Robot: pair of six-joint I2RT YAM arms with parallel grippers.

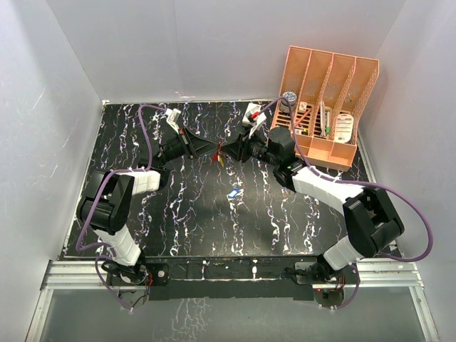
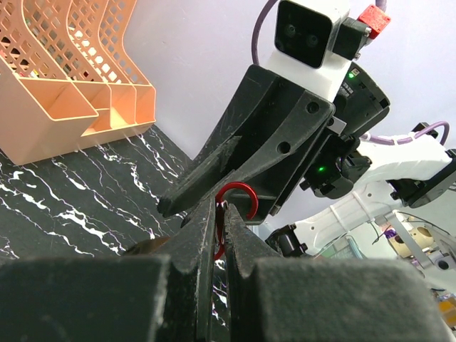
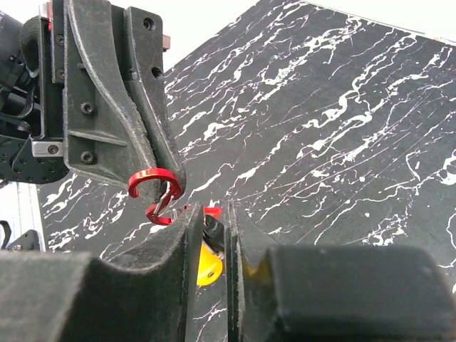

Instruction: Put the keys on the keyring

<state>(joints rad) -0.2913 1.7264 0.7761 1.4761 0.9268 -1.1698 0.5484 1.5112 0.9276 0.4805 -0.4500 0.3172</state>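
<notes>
Where the two arms reach toward each other over the far half of the black, white-veined tabletop (image 1: 185, 206), the top view shows the left gripper (image 1: 212, 150) and right gripper (image 1: 226, 152) tip to tip, lifted off the surface. What is between them is too small to make out from here. A tiny blue-headed metal key (image 1: 234, 192) lies alone on the tabletop, nearer the bases and well apart from both grippers. A peach plastic slotted file organiser (image 1: 324, 153) stands at the far right corner.

From the left wrist, the left gripper (image 2: 219, 214) is closed on the thin red metal keyring (image 2: 239, 191). The loop's rounded end sticks up past the fingertips and rests against the right gripper (image 2: 174, 203), which slants down from the upper right. The organiser (image 2: 71, 100) sits behind on the tabletop (image 2: 78, 192).

From the right wrist, the right gripper (image 3: 214, 217) is nearly closed, with a small yellow-headed key (image 3: 205, 265) loose in the narrow slot between its fingers. A bit of red shows at the fingertips. Whether it is a key head or part of the loop cannot be told. Just above and left, the left gripper (image 3: 169, 187) clamps the keyring (image 3: 146, 177), whose hooked red ends curl out beside its tip, very close to the right fingertips, above the tabletop (image 3: 342, 142).
</notes>
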